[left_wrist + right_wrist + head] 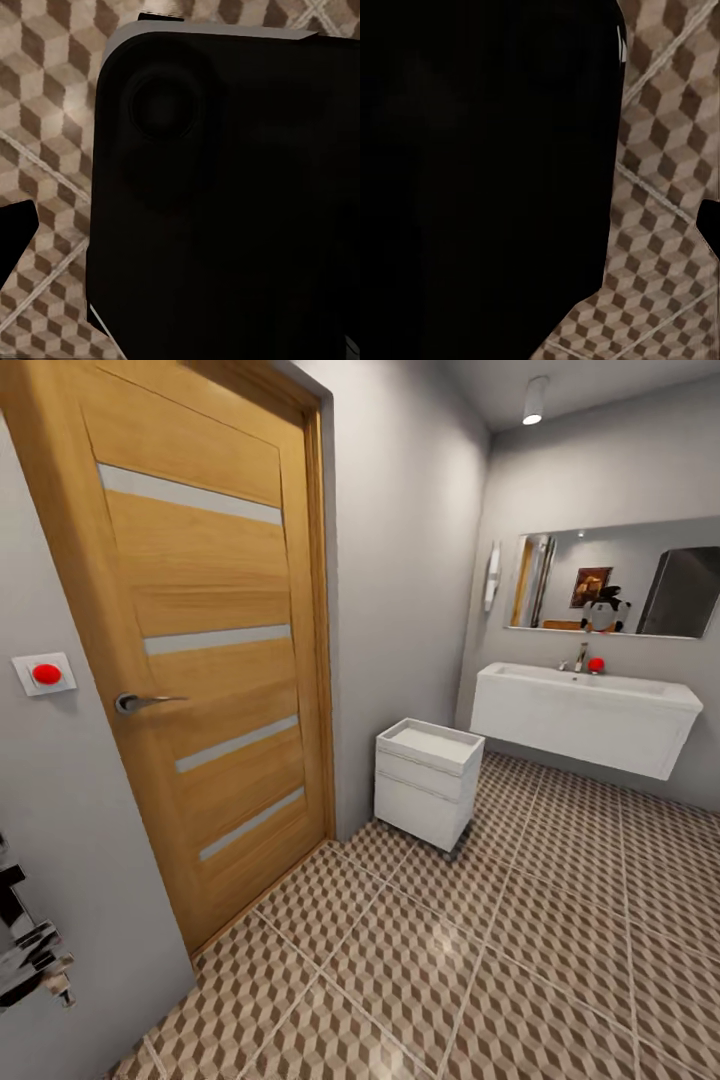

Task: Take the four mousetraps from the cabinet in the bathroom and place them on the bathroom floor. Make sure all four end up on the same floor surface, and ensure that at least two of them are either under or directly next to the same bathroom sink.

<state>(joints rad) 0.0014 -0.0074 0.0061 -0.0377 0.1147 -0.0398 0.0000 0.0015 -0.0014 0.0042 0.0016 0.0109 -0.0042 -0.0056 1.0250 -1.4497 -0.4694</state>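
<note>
Bathroom sink [585, 718] is seen wall-hung on the far wall, right of centre in the head view: wide white rectangular basin with plain front, metallic tap [580, 657] at its back edge, small red object [596, 664] just beside the tap; a wide mirror [615, 577] is mounted above it, a white wall fixture [492, 576] to the mirror's left. Bathroom floor [480, 960] is covered in large tiles with brown, beige and white cube print and pale grout lines; it is also seen in the left wrist view [45, 120] and right wrist view [660, 187], beside a large dark robot part in each. A smaller squarish white two-drawer cabinet is placed on the floor against the grey wall, between door and sink, apart from both. A wooden door [205, 630] with pale horizontal strips and a metal lever handle [140, 702] is shown closed at left; a white wall plate with a red button [44, 674] is fixed beside it. A ceiling lamp [534, 402] is lit at top. Left gripper: dark tip only at one edge of its wrist view, state cannot be told; right gripper: same, state cannot be told.
</note>
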